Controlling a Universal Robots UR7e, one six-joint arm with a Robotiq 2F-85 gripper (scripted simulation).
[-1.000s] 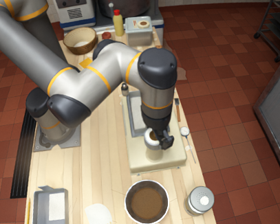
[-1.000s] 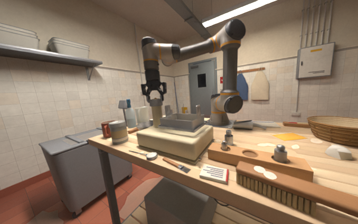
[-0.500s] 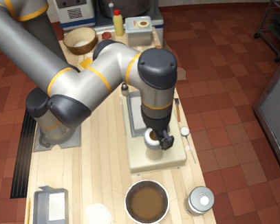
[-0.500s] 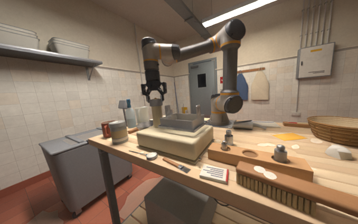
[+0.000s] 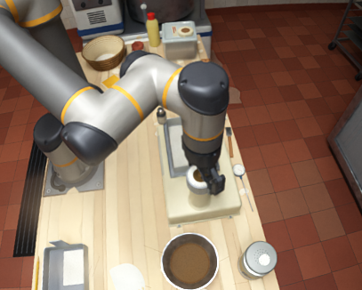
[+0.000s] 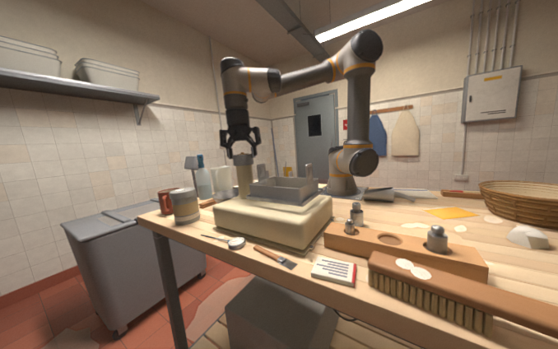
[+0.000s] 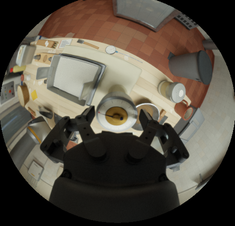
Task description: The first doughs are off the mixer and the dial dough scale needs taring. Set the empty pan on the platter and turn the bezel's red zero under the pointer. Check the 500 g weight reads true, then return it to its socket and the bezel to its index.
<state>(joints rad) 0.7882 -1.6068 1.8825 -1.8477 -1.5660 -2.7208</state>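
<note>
The dial [image 7: 116,115] of the cream dough scale [image 5: 201,195] sits atop a short column [image 6: 243,178] at the scale's front end, with a ribbed bezel, a brass centre and a dark pointer. My gripper [image 7: 117,119] hangs open just above the dial, holding nothing. The grey pan [image 6: 284,189] rests on the scale's platter behind the column. A wooden weight block [image 6: 405,249] lies to the right of the scale with one weight [image 6: 437,239] in a socket and an empty socket [image 6: 389,239]; two small weights [image 6: 356,214] stand near its left end.
The bench's front edge runs close by a shaker tin [image 5: 257,259] and a round sieve [image 5: 190,260]. A dial thermometer [image 5: 239,170], a scraper [image 6: 274,255] and a bench brush [image 6: 441,286] lie beside the scale. A wicker basket [image 6: 537,202] sits far right.
</note>
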